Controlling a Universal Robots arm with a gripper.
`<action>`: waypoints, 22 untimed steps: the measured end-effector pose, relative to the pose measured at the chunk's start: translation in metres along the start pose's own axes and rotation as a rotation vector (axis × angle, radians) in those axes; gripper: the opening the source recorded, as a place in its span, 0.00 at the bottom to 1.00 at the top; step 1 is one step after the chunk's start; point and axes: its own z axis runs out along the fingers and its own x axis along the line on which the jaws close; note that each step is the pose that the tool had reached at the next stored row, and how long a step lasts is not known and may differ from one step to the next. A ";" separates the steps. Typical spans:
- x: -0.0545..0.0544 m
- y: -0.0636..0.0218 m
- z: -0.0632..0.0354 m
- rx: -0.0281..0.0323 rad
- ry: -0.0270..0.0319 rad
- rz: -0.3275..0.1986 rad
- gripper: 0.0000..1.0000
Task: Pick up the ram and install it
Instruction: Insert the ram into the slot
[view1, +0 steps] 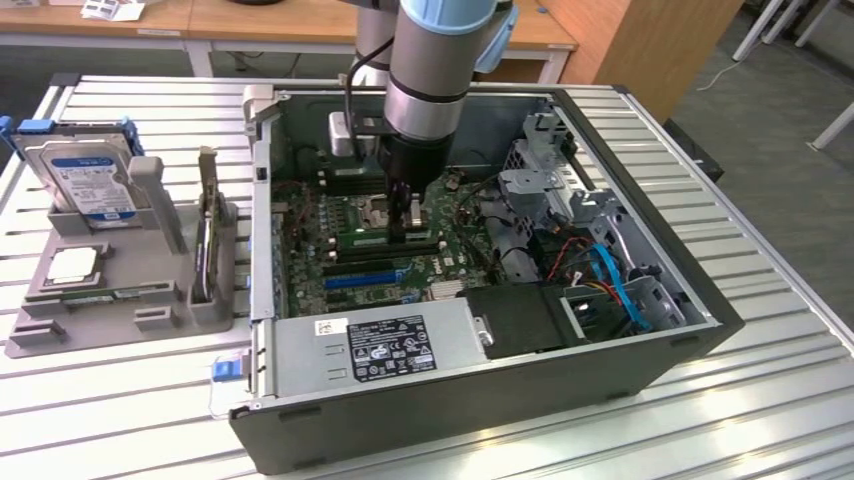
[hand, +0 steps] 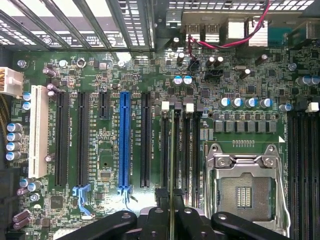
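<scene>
Gripper (hand: 171, 220) pinched narrow on ram (hand: 172, 160), edge-on over memory slots (hand: 186, 150). Exterior view: CPU socket (view1: 376, 211) at 12 o'clock, drive cage (view1: 561, 190) at 3 o'clock.

The arm (view1: 438, 80) stands vertical, wrist pointing straight down, its claw (view1: 404, 222) clamped nearly fully closed.

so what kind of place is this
Probably a robotics lab or workshop set up for PC assembly: an open desktop computer case sits on a slatted metal table, a robot arm reaches into it, and a grey holder beside it carries a hard drive. Wooden desks stand behind.
</scene>
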 end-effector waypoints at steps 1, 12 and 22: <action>0.001 0.0000 0.0001 0.0000 0.0000 0.000 0.14; 0.001 0.0000 0.0003 0.0000 0.0004 -0.008 0.14; 0.001 -0.0001 0.0003 0.0001 0.0005 -0.011 0.14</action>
